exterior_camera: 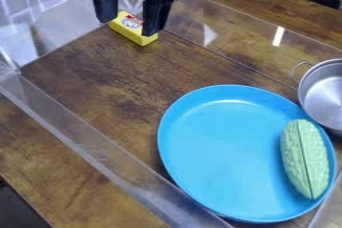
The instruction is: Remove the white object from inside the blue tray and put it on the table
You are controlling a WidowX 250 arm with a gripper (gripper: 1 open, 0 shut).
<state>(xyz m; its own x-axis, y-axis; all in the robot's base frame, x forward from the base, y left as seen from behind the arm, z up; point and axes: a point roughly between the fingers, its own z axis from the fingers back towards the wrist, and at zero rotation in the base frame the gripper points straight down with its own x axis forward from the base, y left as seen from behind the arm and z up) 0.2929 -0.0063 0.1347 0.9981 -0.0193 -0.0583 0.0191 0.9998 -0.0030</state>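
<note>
Blue tray (221,152) is seen at the near right corner of the tabletop (107,82), flat on the wood. White object (306,158) is laid inside the tray, against its right rim, long axis running near-to-far; it is not on the wood yet. Steel pot (325,90) is placed just beyond the tray at the right edge, rim close to the tray's rim. Clear acrylic wall (80,142) is run along the near-left edge. Yellow block (131,27) is found toward the far left. Claw (144,20) is hung directly above that block, pointed down, jaws spread wide, nothing held, well apart from the tray.
</note>
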